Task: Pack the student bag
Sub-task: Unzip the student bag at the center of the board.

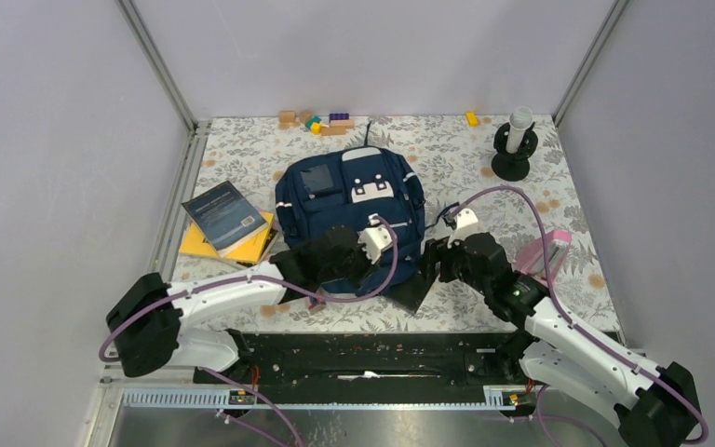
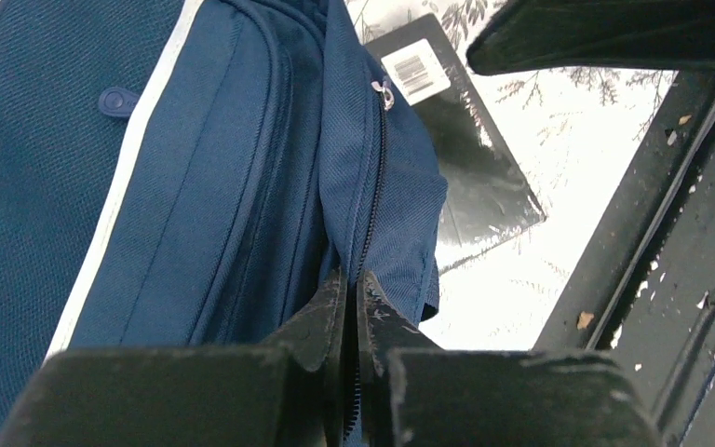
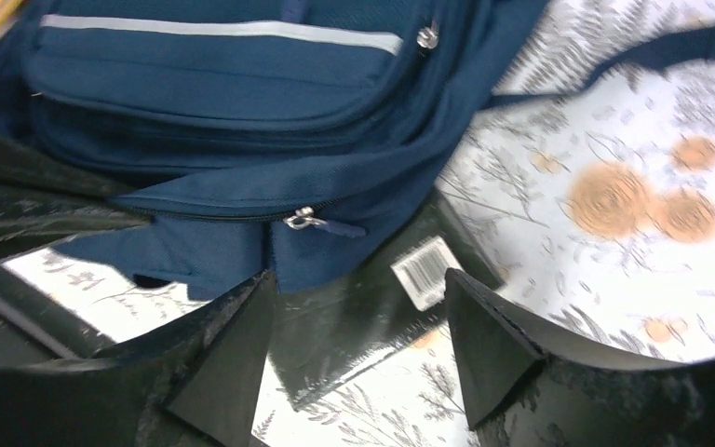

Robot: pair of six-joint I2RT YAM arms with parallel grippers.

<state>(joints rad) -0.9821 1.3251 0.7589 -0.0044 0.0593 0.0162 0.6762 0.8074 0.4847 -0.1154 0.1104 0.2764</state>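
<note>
While the student bag [image 1: 349, 200] lies mid-table, apparently zipped, packing looks barely begun: the left gripper [image 2: 354, 296] pinches its near-edge fabric, the right gripper [image 3: 358, 284] gapes empty above a black book [image 3: 335, 363]. Two more books [image 1: 228, 222] lie outside

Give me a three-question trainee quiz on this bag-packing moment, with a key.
1. True or false: the left gripper is shut on the student bag beside its zipper.
2. The right gripper is: A open; B shut on a strap; C shut on a pencil.
3. What colour is the lower book, under the dark blue book?
Key: 1 true; 2 A; 3 yellow.
</note>
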